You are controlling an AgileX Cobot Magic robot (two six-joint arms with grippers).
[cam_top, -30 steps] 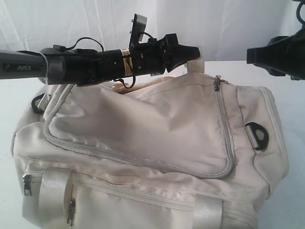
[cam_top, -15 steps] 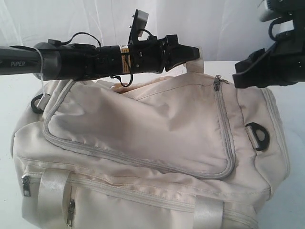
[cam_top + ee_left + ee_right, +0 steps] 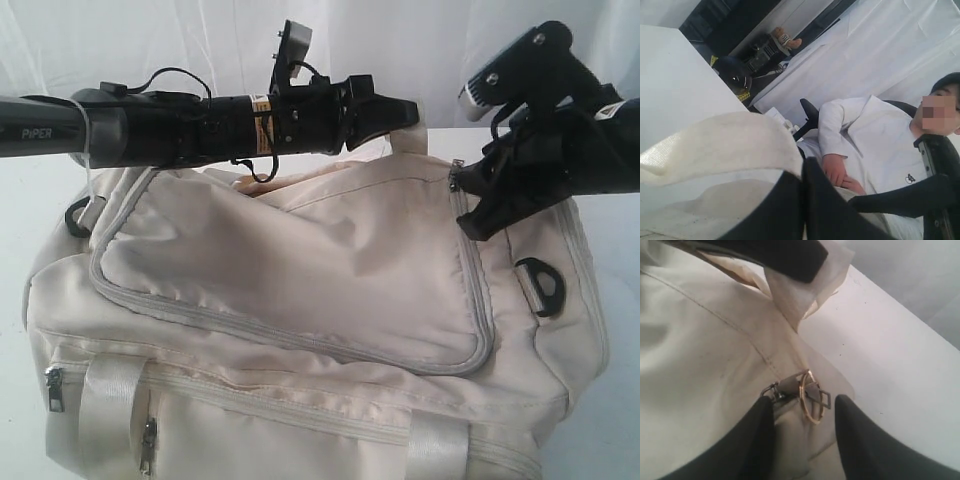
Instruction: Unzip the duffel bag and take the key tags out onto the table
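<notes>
Legibly, "PIPER" on left arm [image 3: 120, 135], over duffel bag [image 3: 300, 270]

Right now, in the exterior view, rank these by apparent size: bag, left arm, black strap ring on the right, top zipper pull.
1. bag, by far the largest
2. left arm, which may be nearer the camera, so its true size is unsure
3. strap ring
4. zipper pull, the smallest

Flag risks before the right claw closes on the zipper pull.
1. The right claw is open astride the zipper pull; closing may catch only the loose ring and slip.
2. The left claw pinches just the handle; the soft bag may bunch and jam the zipper.
</notes>
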